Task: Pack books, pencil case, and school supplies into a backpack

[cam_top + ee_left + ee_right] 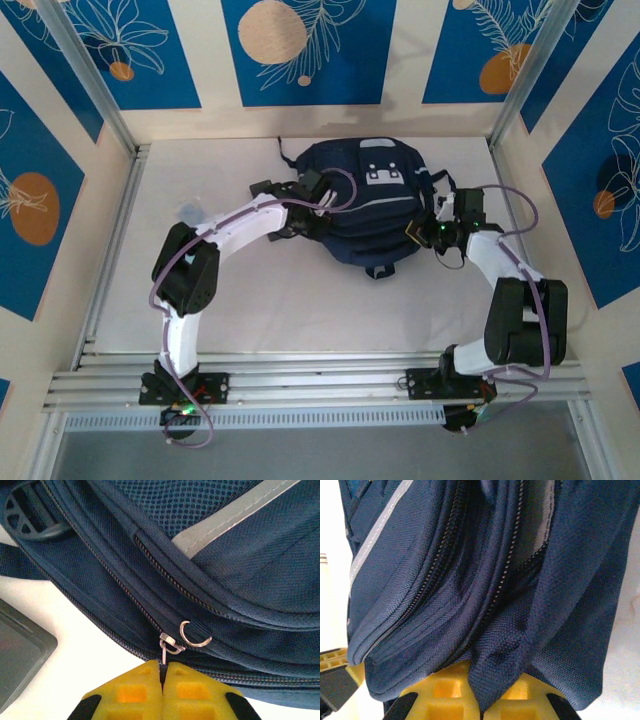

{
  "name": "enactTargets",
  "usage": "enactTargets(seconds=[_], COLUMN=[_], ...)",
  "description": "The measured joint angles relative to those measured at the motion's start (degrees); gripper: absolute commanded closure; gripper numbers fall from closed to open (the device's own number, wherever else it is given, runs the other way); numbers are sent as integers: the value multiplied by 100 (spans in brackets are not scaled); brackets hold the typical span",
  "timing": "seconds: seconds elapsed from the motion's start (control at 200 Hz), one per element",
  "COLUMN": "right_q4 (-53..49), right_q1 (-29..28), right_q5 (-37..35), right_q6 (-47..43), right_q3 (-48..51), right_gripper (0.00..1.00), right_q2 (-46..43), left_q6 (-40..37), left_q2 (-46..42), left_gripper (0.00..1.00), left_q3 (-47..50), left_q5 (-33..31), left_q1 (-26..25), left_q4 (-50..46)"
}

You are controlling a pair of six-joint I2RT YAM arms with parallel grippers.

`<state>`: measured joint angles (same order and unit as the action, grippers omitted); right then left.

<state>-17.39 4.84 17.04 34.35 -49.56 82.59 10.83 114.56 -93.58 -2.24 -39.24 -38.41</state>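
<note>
Yellow pads (pixel 140 692) of the left gripper (pixel 162 675) were seen pressed together on the thin metal zipper pull (pixel 165 650) at the lower centre of the left wrist view, while the right gripper (pixel 482 700) was clamped on a fold of the backpack (pixel 365 225), which lay at the upper centre of the top view. Its navy fabric was judged soft and yielding, a pinched fold likely to stretch; the small, slick pull was judged the proper hold for the zipper.
</note>
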Motion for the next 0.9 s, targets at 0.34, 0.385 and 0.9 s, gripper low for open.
enactTargets(seconds=[0.34, 0.385, 0.9], right_q4=[-518, -551, -514], right_q1=[107, 131, 210], right_q5=[98, 98, 446], right_q6=[-616, -619, 907], right_q3=[-487, -496, 0], right_gripper=[100, 100, 20], right_q2=[164, 164, -1263], left_q6=[-1163, -1204, -448], left_q2=[-17, -17, -50], left_gripper=[100, 100, 100], left_q3=[87, 87, -50], left_q5=[925, 1189, 1679], left_q1=[669, 715, 190], left_q4=[511, 516, 529])
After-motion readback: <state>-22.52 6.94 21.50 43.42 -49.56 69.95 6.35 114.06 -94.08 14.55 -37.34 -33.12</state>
